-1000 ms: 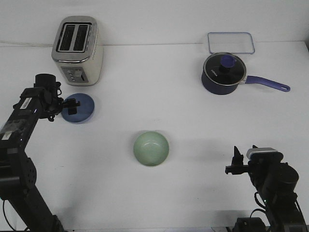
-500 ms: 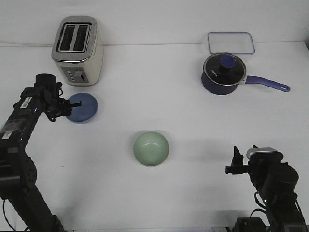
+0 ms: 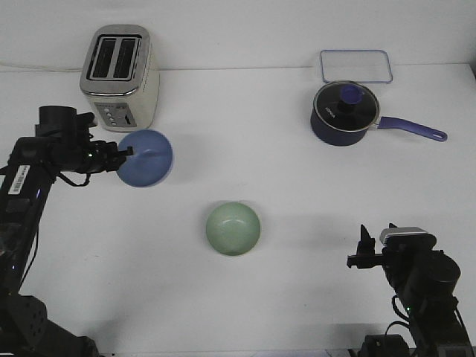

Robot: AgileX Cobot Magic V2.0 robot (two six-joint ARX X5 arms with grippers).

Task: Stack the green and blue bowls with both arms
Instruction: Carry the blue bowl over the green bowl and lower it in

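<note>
My left gripper [image 3: 125, 154] is clamped on the rim of the blue bowl [image 3: 146, 158], holding it tilted, its inside facing the camera, just in front of the toaster [image 3: 119, 77]. Looks lifted off the table [image 3: 245, 305], but I can't tell for certain. My right gripper [image 3: 364, 252] is held up in the air at the near right, well apart from everything; can't tell if its fingers are apart or together. Green bowl [image 3: 233, 228] sits upright on the table near the middle, open side up, between my two arms and touching neither. Far right: dark saucepan [image 3: 344, 114] with lid and purple handle, and a clear rectangular lid [image 3: 355, 65] just behind it.
</note>
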